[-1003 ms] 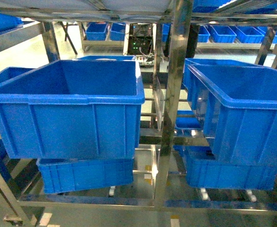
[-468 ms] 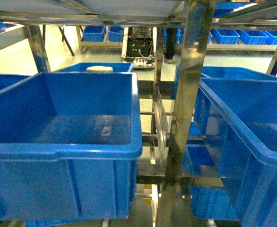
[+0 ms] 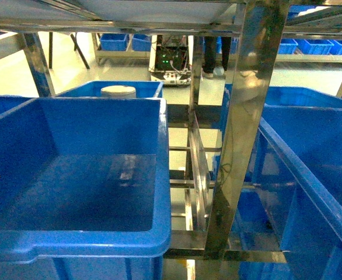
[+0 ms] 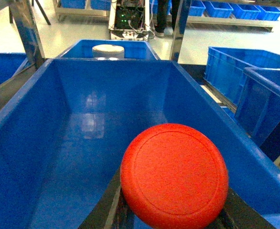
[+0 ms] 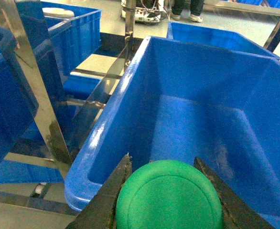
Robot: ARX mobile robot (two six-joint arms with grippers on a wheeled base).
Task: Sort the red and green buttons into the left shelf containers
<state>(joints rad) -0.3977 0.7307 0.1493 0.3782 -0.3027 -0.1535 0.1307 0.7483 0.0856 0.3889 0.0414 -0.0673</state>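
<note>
The red button (image 4: pixel 174 175) fills the lower part of the left wrist view, cap toward the camera. My left gripper (image 4: pixel 173 188) is shut on it, with its dark fingers (image 4: pixel 106 207) showing on either side. It hangs over the inside of a big blue container (image 4: pixel 16 112) whose floor is bare. In the right wrist view the green button (image 5: pixel 168 198) sits between the fingers (image 5: pixel 109 191) of my right gripper (image 5: pixel 163 164), which is shut on it above the near rim of another blue container (image 5: pixel 99 138). Neither gripper shows clearly in the head view.
A steel shelf post (image 3: pixel 241 140) stands between the left container (image 3: pixel 162 175) and the right one (image 3: pixel 299 169). Behind the left container is a further blue bin (image 3: pixel 77 88) holding a white round lid (image 3: pixel 118 91). More bins (image 3: pixel 115 41) and a person's legs (image 3: pixel 209 52) are at the back.
The head view has moved closer and higher. The containers now loom larger and I look down into the left one instead of at its front wall.
</note>
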